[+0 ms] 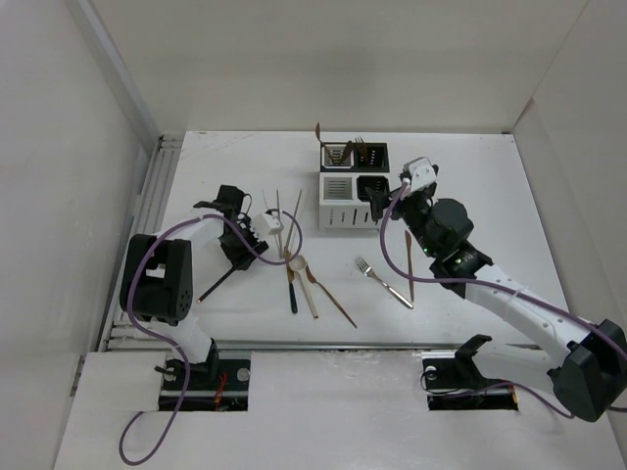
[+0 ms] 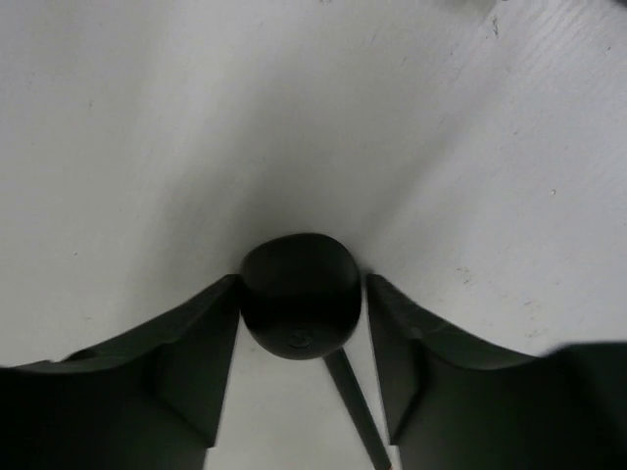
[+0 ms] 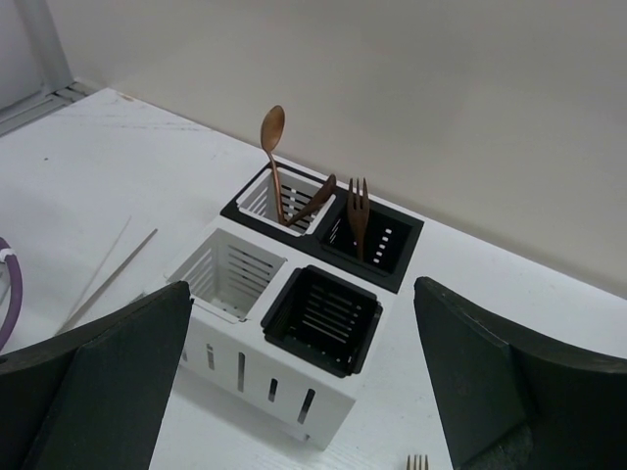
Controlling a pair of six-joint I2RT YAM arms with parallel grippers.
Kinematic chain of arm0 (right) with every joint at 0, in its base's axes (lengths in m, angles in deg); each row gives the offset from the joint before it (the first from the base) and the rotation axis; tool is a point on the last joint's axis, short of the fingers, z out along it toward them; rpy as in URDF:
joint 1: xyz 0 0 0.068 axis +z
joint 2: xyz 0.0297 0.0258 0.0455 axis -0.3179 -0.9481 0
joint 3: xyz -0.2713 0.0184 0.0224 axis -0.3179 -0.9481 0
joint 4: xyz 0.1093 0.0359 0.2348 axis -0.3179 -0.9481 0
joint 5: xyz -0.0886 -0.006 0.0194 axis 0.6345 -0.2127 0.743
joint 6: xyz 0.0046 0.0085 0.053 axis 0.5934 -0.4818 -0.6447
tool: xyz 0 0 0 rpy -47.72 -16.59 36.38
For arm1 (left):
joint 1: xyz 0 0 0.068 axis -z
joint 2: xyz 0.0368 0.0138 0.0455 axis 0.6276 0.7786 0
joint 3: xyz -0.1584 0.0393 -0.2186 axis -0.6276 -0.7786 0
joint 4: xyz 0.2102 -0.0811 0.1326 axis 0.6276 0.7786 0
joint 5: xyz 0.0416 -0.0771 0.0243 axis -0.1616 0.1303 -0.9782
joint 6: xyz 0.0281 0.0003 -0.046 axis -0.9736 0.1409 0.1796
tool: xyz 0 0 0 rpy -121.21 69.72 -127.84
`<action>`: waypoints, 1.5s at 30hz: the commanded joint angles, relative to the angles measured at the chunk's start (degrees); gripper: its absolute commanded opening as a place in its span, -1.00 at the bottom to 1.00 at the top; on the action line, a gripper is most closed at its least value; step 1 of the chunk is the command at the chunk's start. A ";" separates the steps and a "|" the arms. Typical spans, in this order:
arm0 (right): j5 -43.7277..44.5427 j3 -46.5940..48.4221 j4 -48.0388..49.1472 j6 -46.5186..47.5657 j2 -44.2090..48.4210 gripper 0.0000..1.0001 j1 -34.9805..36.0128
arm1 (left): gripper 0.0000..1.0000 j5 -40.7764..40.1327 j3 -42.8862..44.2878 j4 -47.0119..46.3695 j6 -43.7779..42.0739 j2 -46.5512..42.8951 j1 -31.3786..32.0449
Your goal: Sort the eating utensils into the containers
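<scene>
The black spoon's bowl (image 2: 299, 308) lies between my left gripper's (image 2: 305, 280) jaws, its handle running back to the lower right. The left finger touches the bowl and a thin strip of table shows at the right finger. In the top view this spoon (image 1: 217, 282) lies at the left under my left gripper (image 1: 236, 253). My right gripper (image 3: 302, 287) is open and empty above the caddy (image 3: 257, 377), and it also shows in the top view (image 1: 400, 196). The caddy (image 1: 338, 211) holds a copper spoon (image 3: 274, 132) in its far white compartment and a fork (image 3: 359, 201) in its far black one. Both near compartments are empty.
On the table in front of the caddy lie a few thin chopsticks (image 1: 286, 211), a white-bowled spoon (image 1: 298, 264), a copper utensil with a black handle (image 1: 292, 292), a copper piece (image 1: 333, 299), a silver fork (image 1: 382, 280) and a copper knife (image 1: 409, 266). White walls enclose the table.
</scene>
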 commanded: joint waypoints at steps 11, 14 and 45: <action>2.84 1.32 0.93 1.65 1.20 1.00 0.59 | -1.00 5.60 8.88 8.16 3.65 2.82 -1.78; 4.77 1.32 0.93 0.78 1.20 1.00 0.59 | -1.00 9.20 20.61 12.91 5.23 3.52 -2.30; 4.42 9.40 1.72 -4.94 -7.06 1.00 -10.74 | -1.00 23.10 42.21 -86.04 46.38 21.71 10.17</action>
